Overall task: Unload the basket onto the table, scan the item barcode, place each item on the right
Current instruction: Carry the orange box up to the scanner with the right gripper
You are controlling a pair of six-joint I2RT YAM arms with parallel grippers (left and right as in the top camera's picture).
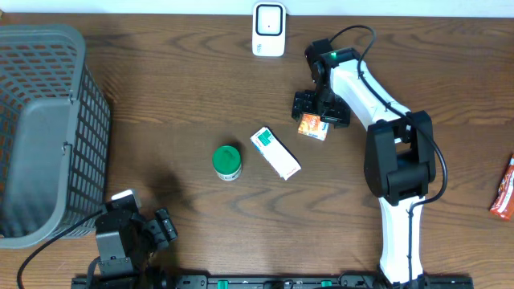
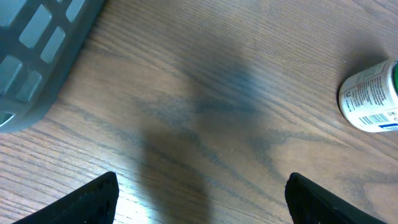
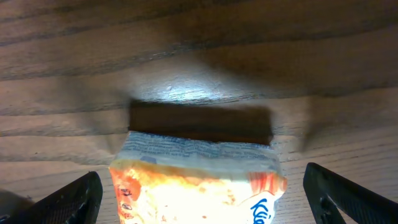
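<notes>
An orange and white snack packet point(image 1: 312, 126) lies flat on the wooden table, right of centre. My right gripper point(image 1: 320, 108) hovers over it, open. In the right wrist view the packet point(image 3: 199, 180) sits between the two spread fingers point(image 3: 68, 202) with a gap on each side. A white barcode scanner point(image 1: 268, 29) stands at the table's far edge. My left gripper point(image 1: 165, 227) is near the front left, open over bare wood point(image 2: 202, 199) and holding nothing.
A green-lidded white jar point(image 1: 227, 162) and a white and teal box point(image 1: 275, 152) lie mid-table; the jar point(image 2: 370, 96) shows its label. A grey mesh basket point(image 1: 40, 136) fills the left side. A red packet point(image 1: 503, 189) lies at the right edge.
</notes>
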